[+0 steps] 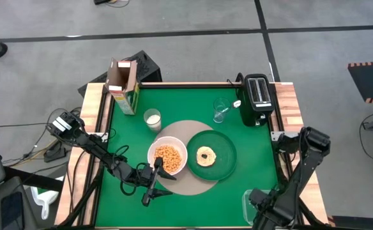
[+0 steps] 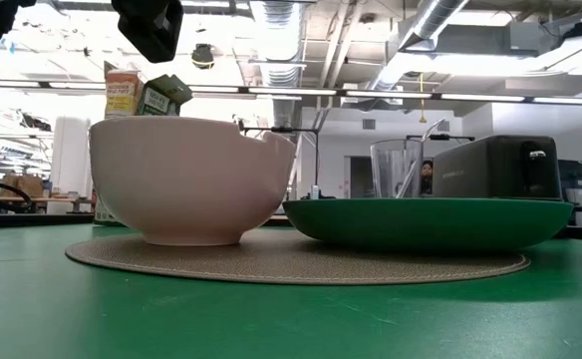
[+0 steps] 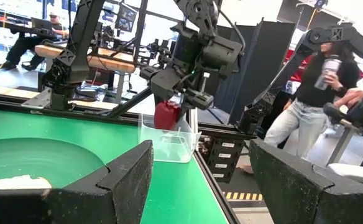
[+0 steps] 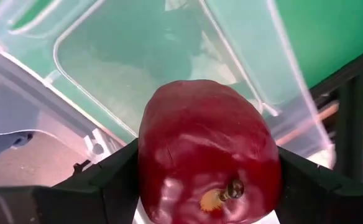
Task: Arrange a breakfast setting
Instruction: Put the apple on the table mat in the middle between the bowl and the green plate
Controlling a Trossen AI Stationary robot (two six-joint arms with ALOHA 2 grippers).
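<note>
Breakfast setting, high view: round tan mat (image 1: 188,183) lies near the middle of the green table (image 1: 174,108), toward its near edge.
White bowl: white bowl (image 1: 167,158) sits on the mat's left part, filled with orange-brown cereal.
Plate: larger dark-green plate (image 1: 223,152) rests on the mat's right part, just beside the bowl, with the small bagel (image 1: 205,156) on it.
Cereal box: yellow-green cereal box (image 1: 124,86) stands open at the far left corner of the table.
Other items: a small white cup (image 1: 152,119) is between the box and the mat; a clear glass (image 1: 220,111) stands next to the black toaster (image 1: 257,99) at the far right corner.
Tub: clear plastic tub (image 1: 250,206) sits at the near right corner.
Left gripper: left gripper (image 1: 153,185) is well above the mat's near left edge, beside the bowl, jaws apart and empty.
Right gripper: right arm reaches down over the tub.
Low view: bowl (image 2: 191,179) and plate (image 2: 431,221) stand side by side on the mat (image 2: 301,261); box (image 2: 137,95), glass (image 2: 396,168) and toaster (image 2: 500,168) stand behind.
Left wrist view: right gripper (image 3: 176,114) hangs over the tub (image 3: 169,142) at the table's edge, clamped on the small red fruit (image 3: 166,116); a person stands beyond the table.
Right wrist view: fruit (image 4: 209,152) is pinched between the two fingers (image 4: 107,183) above the tub (image 4: 156,56).
</note>
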